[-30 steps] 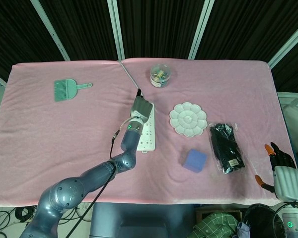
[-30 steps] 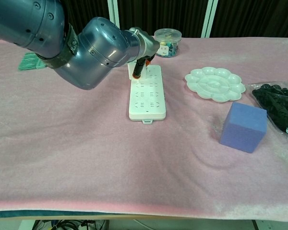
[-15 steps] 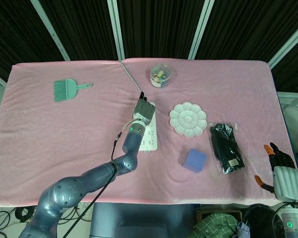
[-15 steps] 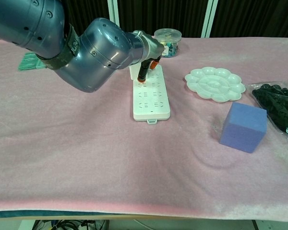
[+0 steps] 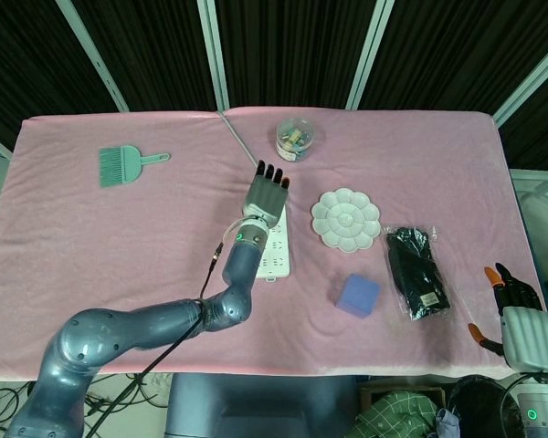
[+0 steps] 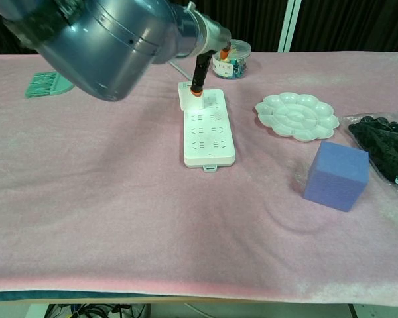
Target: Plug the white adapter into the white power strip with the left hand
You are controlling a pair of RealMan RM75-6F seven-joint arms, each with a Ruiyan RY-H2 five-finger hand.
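— Since the earlier frames, what has moved?
— Left hand [image 5: 264, 194]: raised off the white power strip [image 5: 272, 251], fingers now extended flat toward the far edge; before, it was bunched low over the strip's far end. Strip itself sits as it did half a second ago.

— Head view, items?
— Pink tablecloth [image 5: 100, 246] over the table. White power strip near centre, long axis running front to back, its far half hidden under the left hand. White adapter: not visible here, covered by the hand. White cable [image 5: 237, 139] runs from the strip's far end to the table's back edge. Green dustpan brush [image 5: 125, 164], far left. Clear jar [image 5: 294, 140] of small mixed items, back centre. White flower-shaped palette [image 5: 346, 219], right of the strip. Blue cube [image 5: 358, 296], near front. Black bagged item [image 5: 417, 271] in clear plastic, right; label too small to read. Right hand [image 5: 521, 324]: off the table's right front corner, fingers apart, holding nothing.

— Chest view?
— White adapter [image 6: 186, 96] stands at the strip's [image 6: 208, 128] far left corner, touching it; whether it is seated in a socket, I cannot tell. One dark, orange-tipped finger [image 6: 200, 74] of the left hand points down with its tip at the adapter's right edge; nothing is gripped. Socket slots on the strip are bare. No readable writing or brand on any item.
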